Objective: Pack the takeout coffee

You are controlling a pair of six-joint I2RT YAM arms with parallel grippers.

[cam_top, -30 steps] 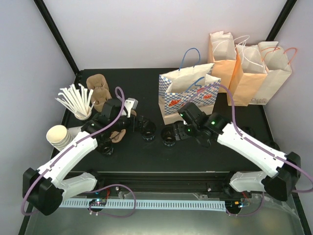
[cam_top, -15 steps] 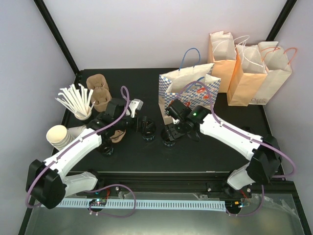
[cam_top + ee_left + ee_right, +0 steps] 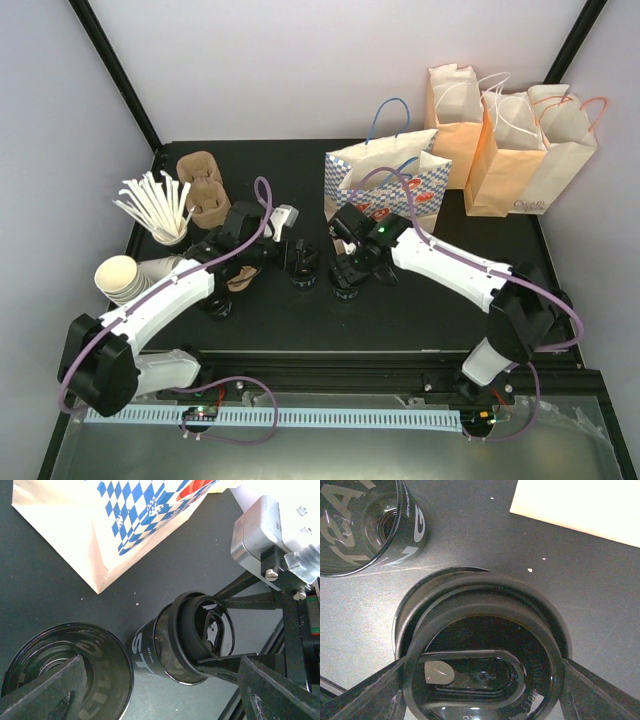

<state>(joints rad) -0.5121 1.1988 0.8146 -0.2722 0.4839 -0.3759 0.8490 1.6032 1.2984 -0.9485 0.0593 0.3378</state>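
- Right wrist view: the lid point(image 3: 202, 630) is clamped by its rim between the fingers of the right gripper point(image 3: 483, 665), whose jaws are kept wide apart by it.
- The lid is set, slightly tilted, on the mouth of the coffee cup point(image 3: 152, 652).
- The coffee cup is stood on the table point(image 3: 50, 585) near its middle, just in front of the bag point(image 3: 125, 525) and outside it.
- An open cup point(image 3: 100, 645) is stood just beside it, on the left.
- The left gripper point(image 3: 161, 659) is spread wide with nothing gripped; one finger is seen by the open cup, but contact cannot be told.
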